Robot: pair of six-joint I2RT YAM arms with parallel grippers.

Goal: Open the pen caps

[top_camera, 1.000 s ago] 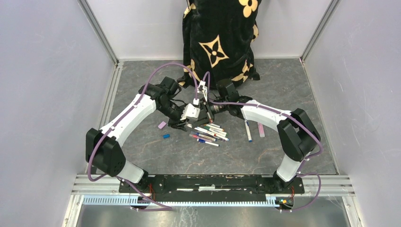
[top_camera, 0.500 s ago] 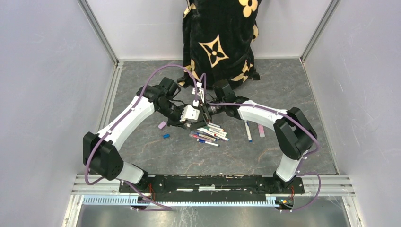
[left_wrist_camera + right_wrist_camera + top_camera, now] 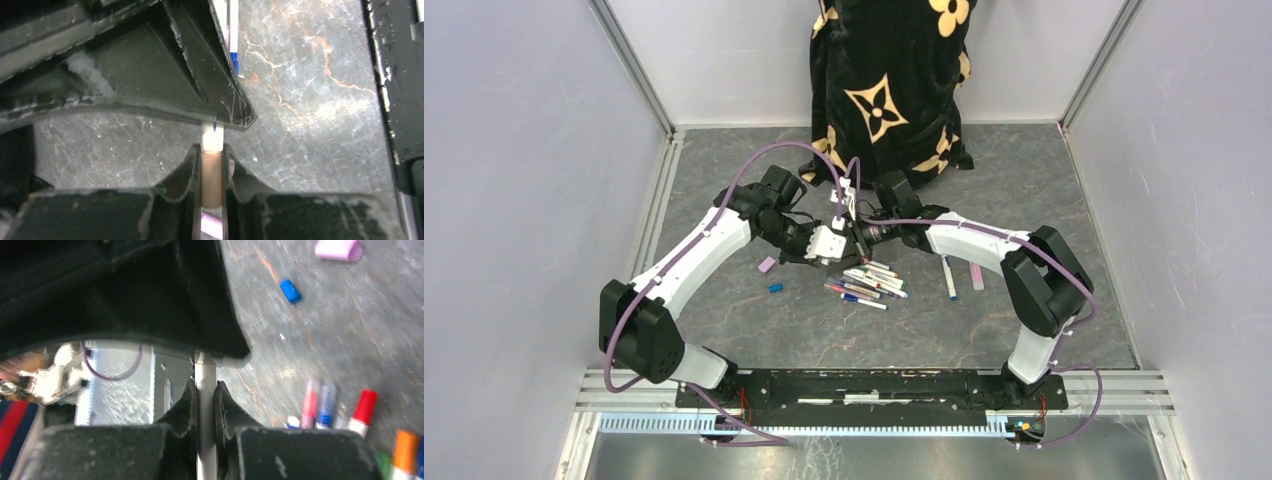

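Observation:
My two grippers meet over the middle of the table, holding one pen between them. The left gripper [image 3: 840,244] [image 3: 212,156] is shut on the pen's short tan cap [image 3: 212,180]. White barrel [image 3: 212,139] shows just beyond its fingertips. The right gripper [image 3: 858,240] [image 3: 205,388] is shut on that white barrel [image 3: 205,377]. Below them, several more pens [image 3: 869,283] lie in a loose pile; their red, blue and orange ends [image 3: 364,407] show in the right wrist view. A pink cap [image 3: 767,265] [image 3: 339,248] and a blue cap [image 3: 776,288] [image 3: 290,291] lie loose to the left.
A white pen with a blue end [image 3: 948,277] and a pink pen [image 3: 976,276] lie right of the pile. A black cloth with cream flowers [image 3: 889,80] hangs at the back centre. Grey walls close in the left and right sides.
The left gripper has shifted slightly toward the back. The left jaws have closed onto the cap, and the right jaws opened briefly and shut again on the barrel.

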